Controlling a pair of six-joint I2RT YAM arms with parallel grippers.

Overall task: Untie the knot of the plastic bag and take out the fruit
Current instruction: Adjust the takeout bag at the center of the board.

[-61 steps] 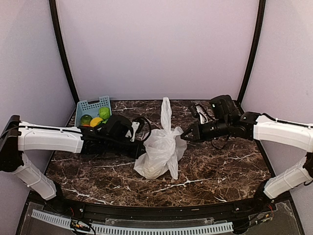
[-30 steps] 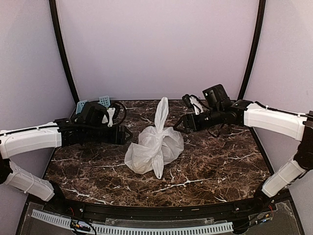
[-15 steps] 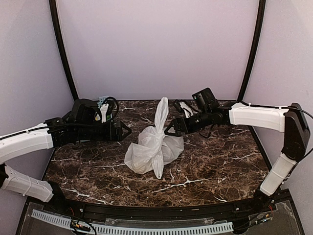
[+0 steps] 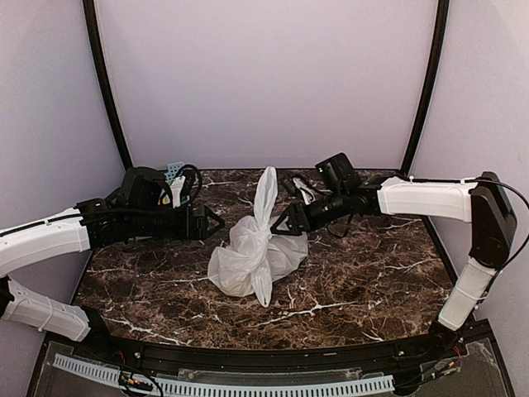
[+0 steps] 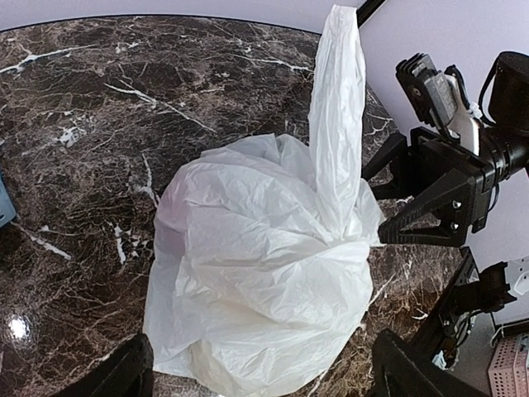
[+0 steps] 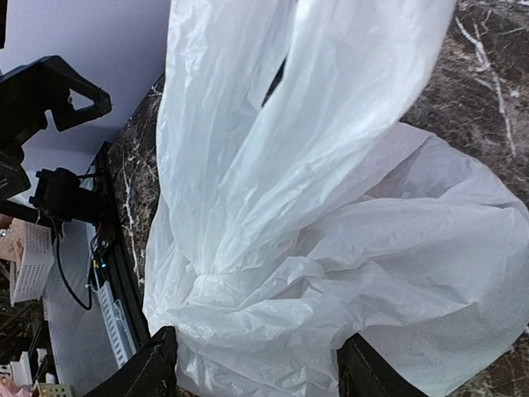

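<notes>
The white plastic bag (image 4: 252, 256) lies closed at the middle of the marble table (image 4: 372, 273), one long handle (image 4: 265, 192) standing upright. The knot (image 4: 263, 225) sits at the base of that handle, and shows as a tight gather (image 6: 207, 285) in the right wrist view. My right gripper (image 4: 282, 225) is at the bag's right side, its jaws apart with crumpled plastic just below the knot between its fingers (image 6: 157, 368). My left gripper (image 4: 215, 223) hangs open a short way left of the bag, touching nothing. The fruit is hidden inside the bag.
A corner of a blue lattice basket (image 4: 174, 171) peeks out behind the left arm at the back left. Curved black posts (image 4: 103, 83) stand at both back corners against the pale walls. A black rail (image 4: 248, 360) runs along the near table edge.
The right gripper has moved left onto the bag by the knot and its jaws have opened. The bag has slid slightly left. The left arm drew back earlier and now stays still.
</notes>
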